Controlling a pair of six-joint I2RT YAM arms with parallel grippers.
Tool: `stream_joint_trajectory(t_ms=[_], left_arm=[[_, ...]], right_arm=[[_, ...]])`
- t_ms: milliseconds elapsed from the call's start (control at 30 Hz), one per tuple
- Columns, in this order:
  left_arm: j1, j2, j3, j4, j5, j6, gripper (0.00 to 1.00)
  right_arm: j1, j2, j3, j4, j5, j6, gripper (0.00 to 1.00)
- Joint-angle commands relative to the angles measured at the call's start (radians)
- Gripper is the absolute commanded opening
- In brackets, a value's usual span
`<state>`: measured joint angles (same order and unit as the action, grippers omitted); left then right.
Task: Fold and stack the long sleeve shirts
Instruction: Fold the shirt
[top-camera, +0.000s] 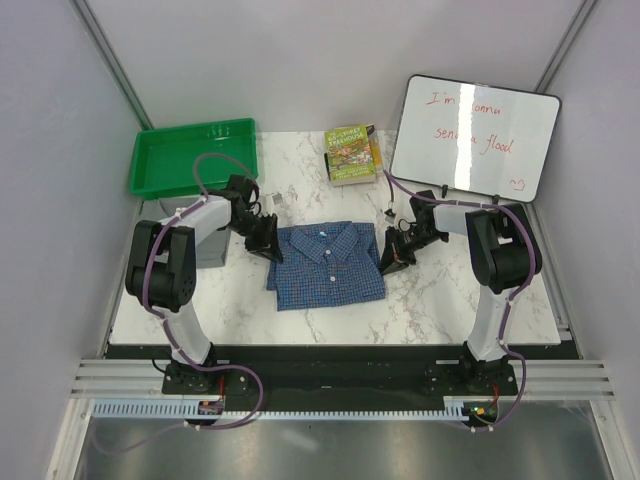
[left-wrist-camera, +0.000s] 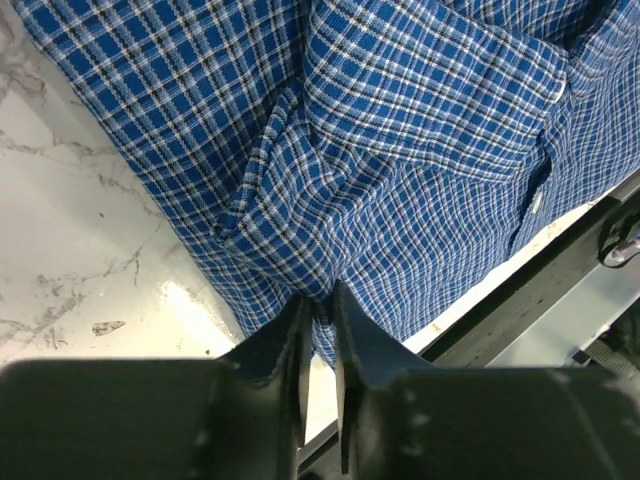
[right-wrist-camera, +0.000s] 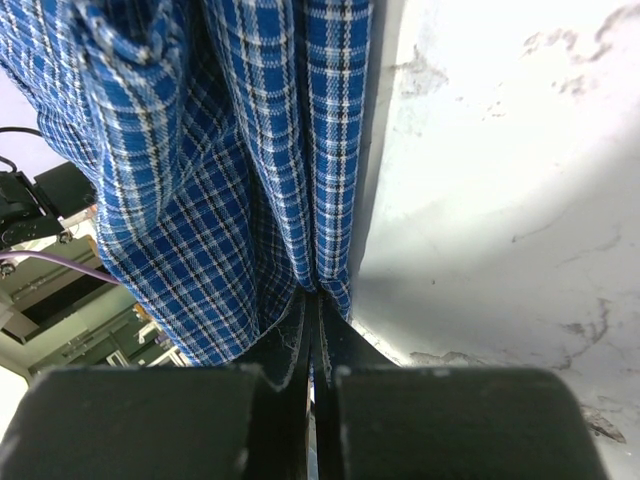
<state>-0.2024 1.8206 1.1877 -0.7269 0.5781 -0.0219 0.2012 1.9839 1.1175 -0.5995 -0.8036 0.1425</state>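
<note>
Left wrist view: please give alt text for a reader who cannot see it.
The left gripper pinches a raised fold at the edge of a blue checked shirt, which lies on a white marble table.

The left arm (top-camera: 165, 265) and right arm (top-camera: 500, 255) share white links, black joints and looping purple cables (top-camera: 197, 175).

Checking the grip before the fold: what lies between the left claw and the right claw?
The blue checked shirt fills that stretch; left claw and right claw each pinch one side edge of it. The top view shows this.
</note>
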Motion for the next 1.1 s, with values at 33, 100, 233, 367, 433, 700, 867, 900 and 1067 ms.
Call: stream_joint_trajectory(t_ms=[33,100,233,367,433,700,867,900,1067], left_arm=[[0.004,-0.021,-0.008,0.012,-0.032,0.000,0.02],[0.004,-0.024,-0.004,0.011,-0.055,0.005,0.02],[0.006,-0.030,0.004,0.009,-0.081,0.008,0.02],[0.004,-0.035,0.006,0.007,-0.103,0.011,0.02],[0.004,-0.034,0.009,0.007,-0.098,0.010,0.02],[0.004,-0.035,0.029,0.009,-0.104,0.013,0.02],[0.003,-0.043,0.055,0.004,-0.086,0.017,0.02],[0.000,-0.044,0.061,0.001,-0.078,0.017,0.02],[-0.025,-0.026,0.104,0.001,-0.081,0.020,0.02]], right_arm=[[0.004,-0.030,0.042,-0.054,0.050,-0.066,0.00],[0.003,-0.036,0.059,-0.098,0.061,-0.105,0.00],[-0.005,-0.045,0.100,-0.170,0.104,-0.171,0.00],[-0.016,-0.042,0.142,-0.223,0.127,-0.214,0.00],[-0.017,-0.039,0.146,-0.252,0.132,-0.231,0.00],[-0.023,-0.040,0.142,-0.298,0.150,-0.290,0.00],[-0.020,-0.017,0.137,-0.289,0.162,-0.294,0.00],[-0.023,-0.004,0.136,-0.289,0.161,-0.300,0.00],[-0.023,0.012,0.140,-0.276,0.156,-0.304,0.00]])
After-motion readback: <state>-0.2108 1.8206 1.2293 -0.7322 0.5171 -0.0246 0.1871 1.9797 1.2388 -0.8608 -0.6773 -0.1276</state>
